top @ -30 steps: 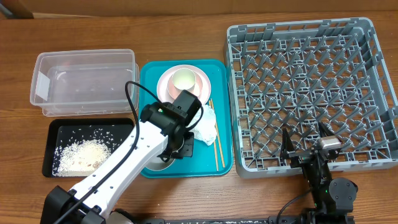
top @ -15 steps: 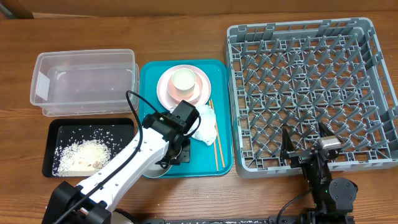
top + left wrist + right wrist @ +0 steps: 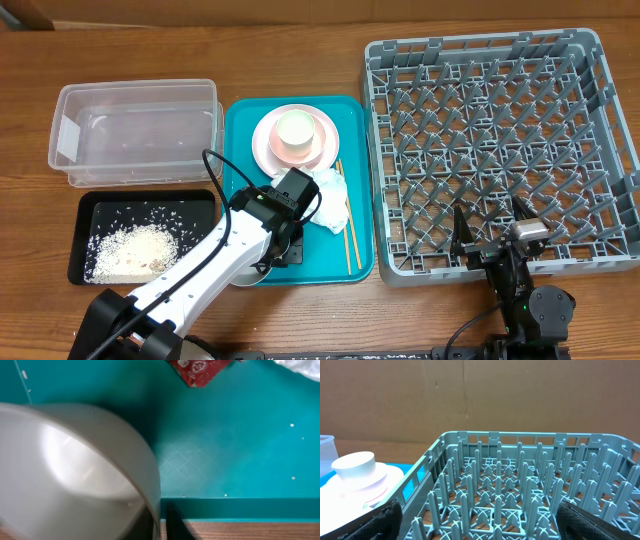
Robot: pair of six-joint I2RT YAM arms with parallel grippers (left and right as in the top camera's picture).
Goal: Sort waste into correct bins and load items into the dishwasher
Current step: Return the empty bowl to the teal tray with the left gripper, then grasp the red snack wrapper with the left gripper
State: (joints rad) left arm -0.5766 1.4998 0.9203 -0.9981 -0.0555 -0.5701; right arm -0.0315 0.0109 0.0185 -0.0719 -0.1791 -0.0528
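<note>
- Left claw [image 3: 283,243] hangs low over the near-left corner of the teal tray [image 3: 240,125], just right of the black tray [image 3: 88,212] and its rice [image 3: 130,248]. It is clenched.
- Your left wrist view shows the white-grey bowl [image 3: 75,475] filling the left side, with its rim right at the fingertips.
- The red-and-silver wrapper [image 3: 200,370] lies on the tray beyond the claw, apart from it.
- The crumpled napkin [image 3: 328,203] sits just right of the claw.
- The chopsticks [image 3: 348,235] lie along the tray's right side.
- The pink plate [image 3: 262,150] carries the white cup [image 3: 295,127] at the tray's far end.
- Your right claw [image 3: 489,228] is released, its fingers spread wide at the dish rack's [image 3: 500,80] near edge.
</note>
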